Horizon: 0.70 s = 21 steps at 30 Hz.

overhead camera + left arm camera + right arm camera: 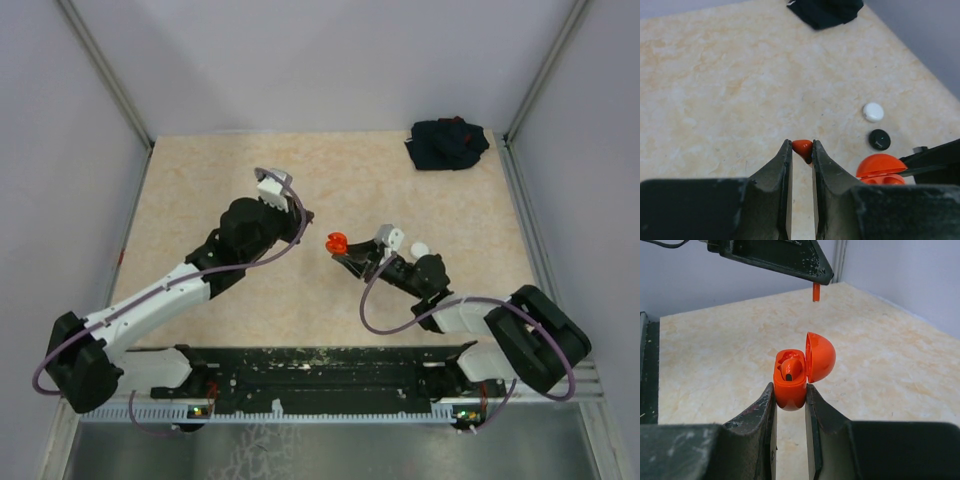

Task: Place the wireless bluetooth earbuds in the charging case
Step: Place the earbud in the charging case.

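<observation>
Red earbud (803,148) is pinched between the nearly closed left fingers (776,175), the arm stretched forward above the tabletop (715,100); its stem is hidden there. The open red charging case (790,385) is clamped upright in the right fingers (762,415), another bud (789,371) inside half seen

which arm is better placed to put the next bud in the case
Left. The left gripper pinches a red earbud close to the open red case. The right gripper is clamped on that case, one bud seated inside, so it only holds.
</observation>
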Each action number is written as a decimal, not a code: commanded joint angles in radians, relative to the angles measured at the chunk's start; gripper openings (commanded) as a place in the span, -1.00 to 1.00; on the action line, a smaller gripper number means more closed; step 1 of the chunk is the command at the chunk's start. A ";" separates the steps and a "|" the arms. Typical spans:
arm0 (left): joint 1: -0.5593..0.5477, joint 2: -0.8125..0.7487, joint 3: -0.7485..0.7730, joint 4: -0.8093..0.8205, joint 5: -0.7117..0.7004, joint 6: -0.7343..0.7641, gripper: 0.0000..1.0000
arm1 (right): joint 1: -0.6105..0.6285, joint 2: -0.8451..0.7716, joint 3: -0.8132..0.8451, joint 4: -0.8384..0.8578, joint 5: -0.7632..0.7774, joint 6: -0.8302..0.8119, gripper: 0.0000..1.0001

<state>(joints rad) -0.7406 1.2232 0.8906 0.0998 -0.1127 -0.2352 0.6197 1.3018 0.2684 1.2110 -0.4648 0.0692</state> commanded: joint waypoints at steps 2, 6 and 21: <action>-0.066 -0.085 -0.055 0.174 -0.052 0.043 -0.68 | 0.006 0.042 -0.007 0.313 -0.005 -0.079 -1.00; -0.113 -0.106 -0.071 0.227 -0.051 0.059 -0.68 | 0.006 0.044 0.009 0.322 -0.005 -0.103 -1.00; -0.232 -0.101 -0.098 0.321 -0.138 0.077 -0.68 | 0.008 0.033 0.004 0.342 0.081 -0.180 -1.00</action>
<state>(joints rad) -0.9470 1.1229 0.8043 0.3531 -0.2062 -0.1768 0.6197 1.3441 0.2573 1.4498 -0.4145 -0.0853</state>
